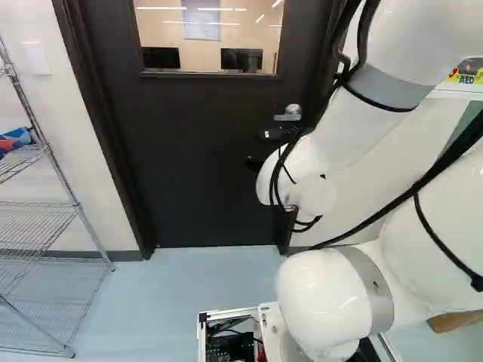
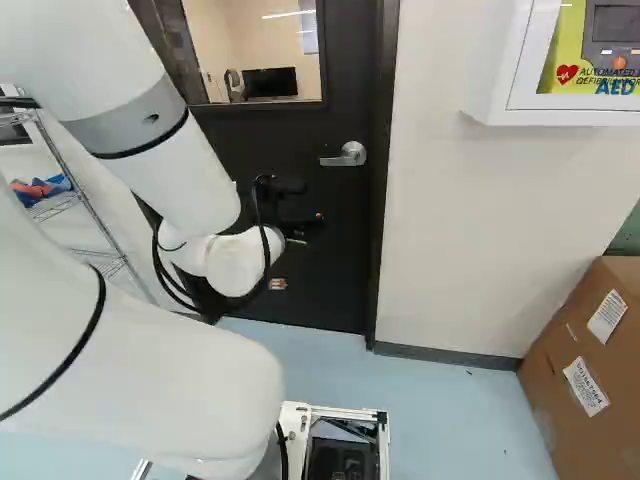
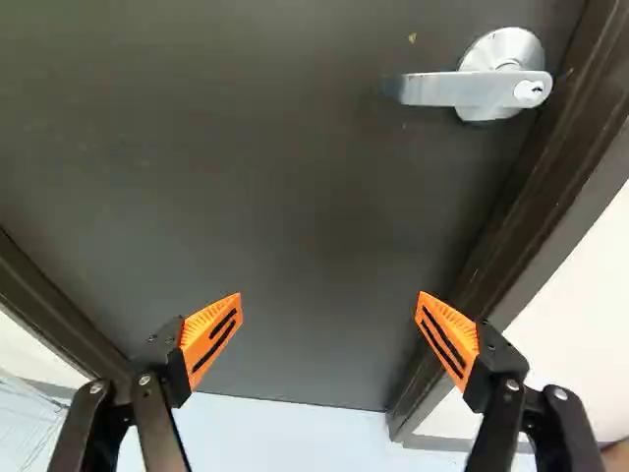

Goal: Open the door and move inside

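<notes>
the door (image 1: 204, 151) stands closed in its dark frame (image 3: 536, 206), its silver handle (image 2: 343, 157) near one edge, the lever roughly level. the claw (image 2: 303, 213) hangs before the door, lower than the handle; its fingers are spread wide and hold nothing. a wire rack (image 1: 75, 202) stands at the left of the left base view.

Pale blue floor (image 1: 173, 286), with a metal wire rack (image 1: 77, 204) standing at the left base view's left and a cardboard box (image 2: 600, 450) at the right base view's right.
</notes>
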You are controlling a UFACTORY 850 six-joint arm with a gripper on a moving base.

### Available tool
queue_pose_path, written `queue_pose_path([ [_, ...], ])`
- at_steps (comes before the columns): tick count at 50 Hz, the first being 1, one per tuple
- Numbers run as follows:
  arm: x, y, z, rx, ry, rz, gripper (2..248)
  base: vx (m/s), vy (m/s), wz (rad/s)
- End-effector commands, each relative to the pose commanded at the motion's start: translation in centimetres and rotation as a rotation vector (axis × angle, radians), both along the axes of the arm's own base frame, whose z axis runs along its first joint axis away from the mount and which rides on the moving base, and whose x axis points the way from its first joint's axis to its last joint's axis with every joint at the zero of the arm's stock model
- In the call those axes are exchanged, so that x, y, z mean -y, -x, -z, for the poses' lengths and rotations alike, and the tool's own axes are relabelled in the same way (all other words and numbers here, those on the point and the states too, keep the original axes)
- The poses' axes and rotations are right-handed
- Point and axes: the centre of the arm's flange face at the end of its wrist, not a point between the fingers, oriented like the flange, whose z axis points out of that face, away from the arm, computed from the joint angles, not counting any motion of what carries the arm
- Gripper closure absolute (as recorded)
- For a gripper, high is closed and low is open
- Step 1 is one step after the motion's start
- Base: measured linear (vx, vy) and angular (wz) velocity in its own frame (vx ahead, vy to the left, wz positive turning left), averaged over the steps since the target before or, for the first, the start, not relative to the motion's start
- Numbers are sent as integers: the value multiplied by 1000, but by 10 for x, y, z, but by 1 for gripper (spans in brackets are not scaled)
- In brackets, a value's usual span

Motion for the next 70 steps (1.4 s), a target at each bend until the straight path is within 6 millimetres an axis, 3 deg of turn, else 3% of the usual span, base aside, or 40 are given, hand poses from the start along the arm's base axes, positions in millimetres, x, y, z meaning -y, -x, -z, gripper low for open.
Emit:
queue_pose_path([
  [70,0,-51,-72,172,-1,0,3,0,0,0],
])
